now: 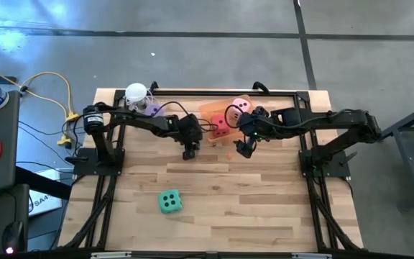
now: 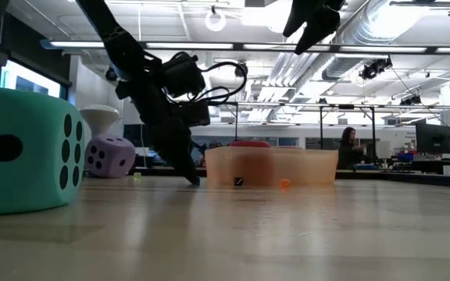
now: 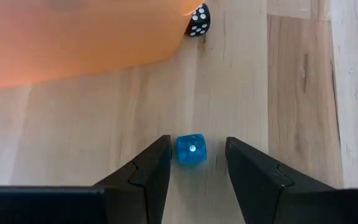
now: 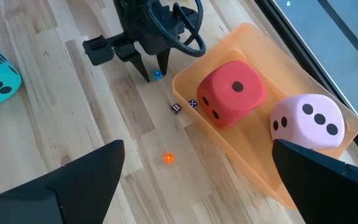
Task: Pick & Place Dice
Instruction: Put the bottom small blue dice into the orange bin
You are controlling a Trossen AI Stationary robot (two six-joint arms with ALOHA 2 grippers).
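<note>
Currently, your left gripper [image 3: 192,163] straddles a tiny blue die [image 3: 191,150], jaws partly open, nothing gripped; right gripper [image 1: 244,147] wide, empty. Red die [image 4: 231,93] and pink die [image 4: 307,122] in orange tray [image 4: 253,163]; green-teal die [image 1: 169,202] at 6 o'clock and purple die [image 2: 109,156] remain

Green-teal die [image 2: 23,150] cut by low view's edge; tray wall blurs red die [image 2: 250,144]

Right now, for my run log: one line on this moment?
left gripper: open, straddling small blue die | right gripper: open, raised | red die, pink die: in tray
</note>
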